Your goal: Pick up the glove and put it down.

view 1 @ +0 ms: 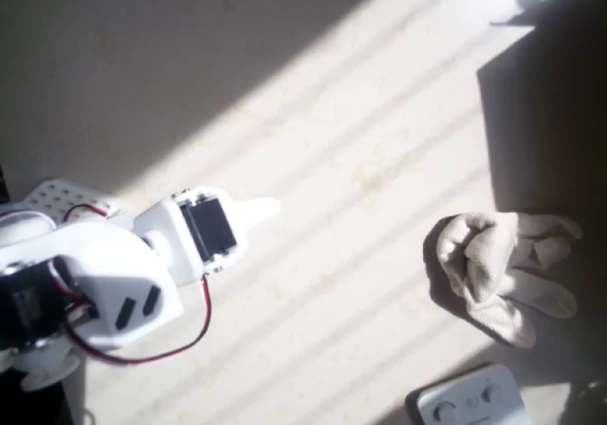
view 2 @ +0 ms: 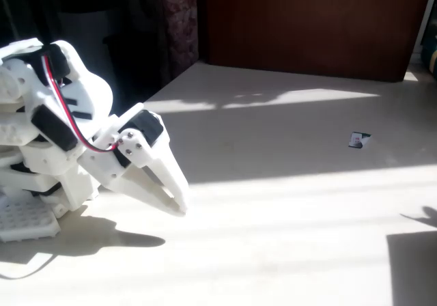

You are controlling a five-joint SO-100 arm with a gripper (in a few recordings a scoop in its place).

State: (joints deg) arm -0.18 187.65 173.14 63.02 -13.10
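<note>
White arm (view 2: 54, 121) nearest the lens in the fixed view, folded low at the left edge, upper links stacked over the base, red wire (view 2: 65, 115) looping across the joints. Gripper (view 2: 179, 200) points down and toward 4 o'clock, tips just above the table (view 2: 287, 203), its shadow directly beneath; the fingers lie close together, empty, nothing between them. Overhead view: gripper (view 1: 264, 209) tip pointing toward 3 o'clock from the arm body at the picture's lower left, black servo (view 1: 207, 228) on top of the wrist. Glove (view 1: 498, 268), cream, crumpled with cuff folded over, lies flat on the table well apart from the gripper at about 4 o'clock from it, stubby fingers pointing to 3–4 o'clock, half in sun, half in shade. Grey device (view 1: 469, 398) sits near the glove at its 6 o'clock, at the bottom edge. Small card (view 2: 358, 140) in the fixed view, far out on the table at 2 o'clock from the gripper.
</note>
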